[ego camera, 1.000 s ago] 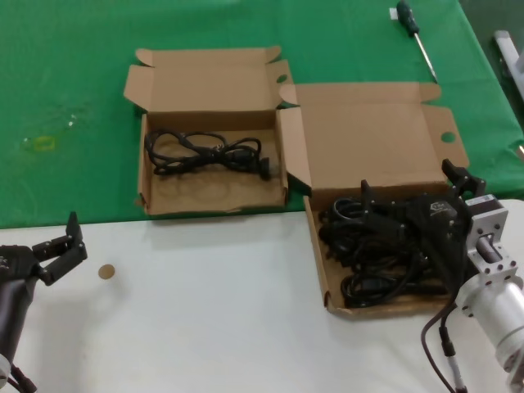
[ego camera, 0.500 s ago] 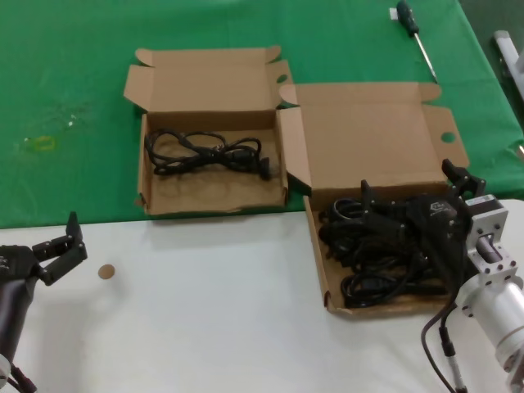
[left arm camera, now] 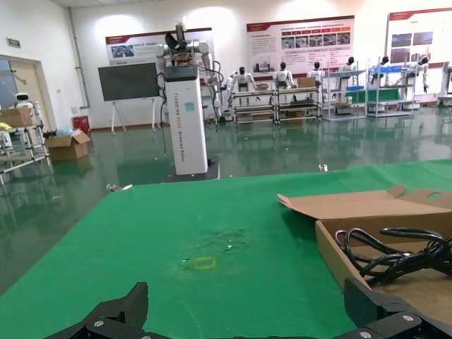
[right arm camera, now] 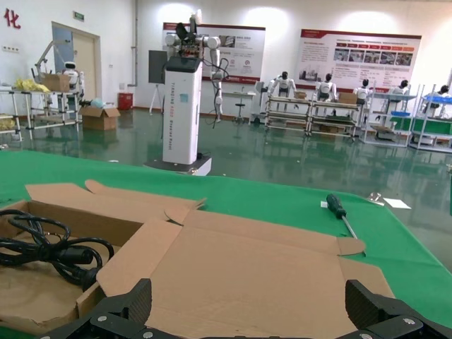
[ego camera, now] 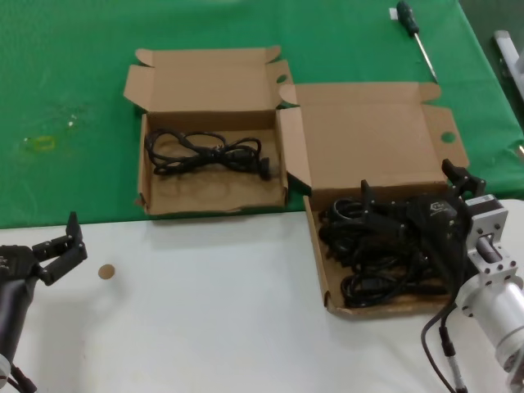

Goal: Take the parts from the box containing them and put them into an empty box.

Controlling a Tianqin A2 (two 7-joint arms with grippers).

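Right claw [ego camera: 413, 196] open over cables [ego camera: 377, 254]

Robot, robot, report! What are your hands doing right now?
Right gripper open, over cables in larger box. Left gripper open, idle. Nothing in the way.

Open white tabletop [ego camera: 213, 303] between the two arms, interrupted only by a small brown disc [ego camera: 106, 272] near the left gripper [ego camera: 61, 246]. Side flap [ego camera: 292, 147] of the larger box's lid lying folded out against the smaller box's edge. Raised lids behind both. Larger box crowded with cables [ego camera: 372, 254] beneath the right gripper [ego camera: 417, 190], fingers spread. Screwdriver [ego camera: 414, 34] well apart at the far edge.
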